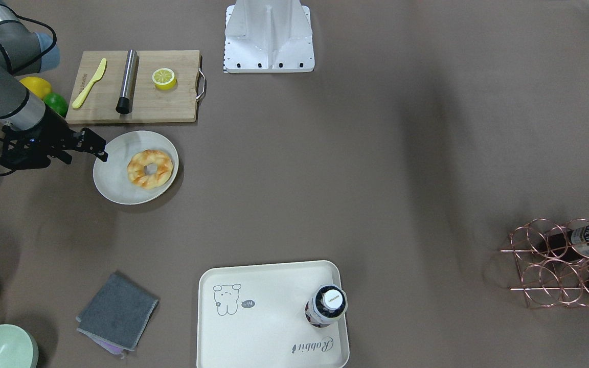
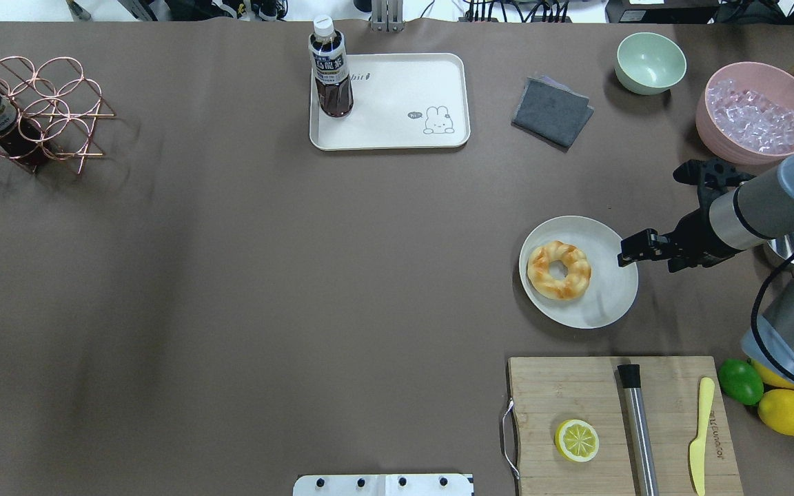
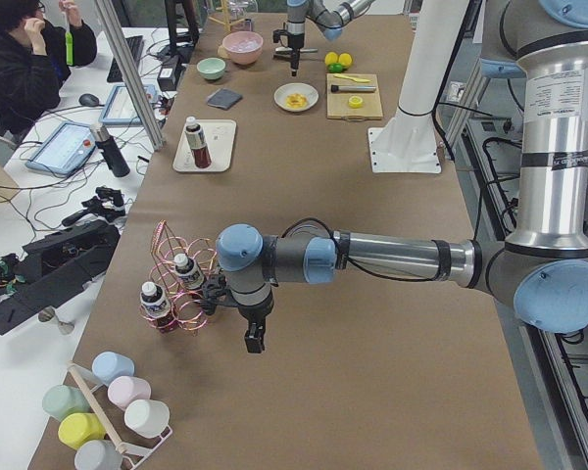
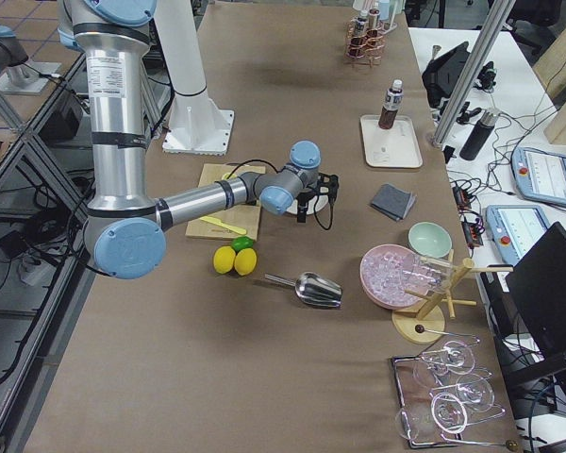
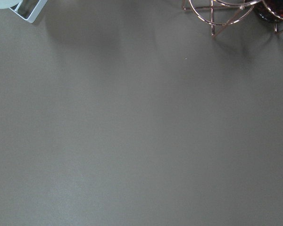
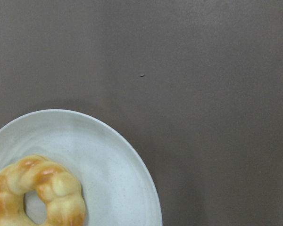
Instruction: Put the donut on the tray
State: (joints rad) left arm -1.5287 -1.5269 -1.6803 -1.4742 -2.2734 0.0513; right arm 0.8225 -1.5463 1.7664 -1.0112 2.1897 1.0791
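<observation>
Nearest the robot on the desk (image 2: 231,275) lies a wooden cutting board (image 2: 576,386) with a lemon half (image 2: 577,440) on it. Just beyond the board stands a round plate (image 2: 611,303), and the donut (image 2: 559,270) lies flat on the half of that plate toward the middle of the desk, clear of the rim. The right pincer (image 2: 628,251) hangs over the plate's opposite edge, on the robot's right, pointing down and raised off the surface. The donut is just beside the pincer toward the robot's left, not under it and not touched by it. In the right wrist view the donut sits only in the lower left corner. No view shows plainly whether this pincer's tips are apart or together. Far across the desk, well apart from the plate, is the tray (image 2: 397,131), with a bottle (image 2: 331,69) upright in one corner. The left pincer (image 3: 253,340) hangs over bare desk near a copper wire rack (image 3: 181,284), and whether its tips are apart or together cannot be told.
</observation>
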